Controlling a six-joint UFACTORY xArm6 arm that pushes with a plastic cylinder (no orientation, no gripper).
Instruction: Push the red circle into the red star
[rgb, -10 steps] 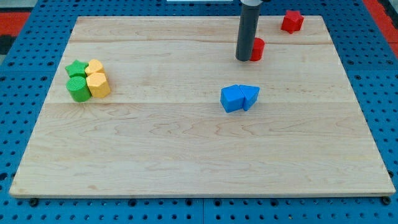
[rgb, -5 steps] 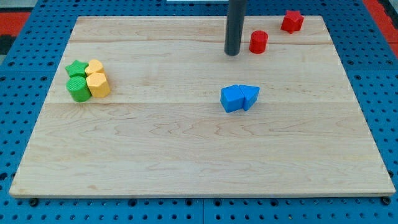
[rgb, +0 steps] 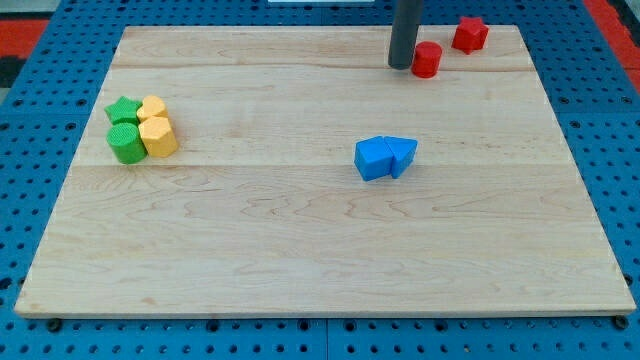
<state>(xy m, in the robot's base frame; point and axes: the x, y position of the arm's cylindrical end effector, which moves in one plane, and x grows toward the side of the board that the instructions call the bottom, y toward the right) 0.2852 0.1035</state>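
Observation:
The red circle (rgb: 427, 59) is a short red cylinder near the view's top right of the wooden board (rgb: 320, 230). The red star (rgb: 469, 34) sits up and to the right of it, with a small gap between them. My tip (rgb: 401, 65) is at the end of the dark rod, right against the red circle's left side.
A blue cube (rgb: 374, 159) and a blue triangle (rgb: 402, 154) sit together at mid-board. At the view's left a green star (rgb: 123, 109), a green cylinder (rgb: 126, 143) and two yellow blocks (rgb: 156, 127) are clustered. Blue pegboard surrounds the board.
My tip went left and up off the red circle, then came back right against its left side. The red circle has slid up and to the right, closer to the red star.

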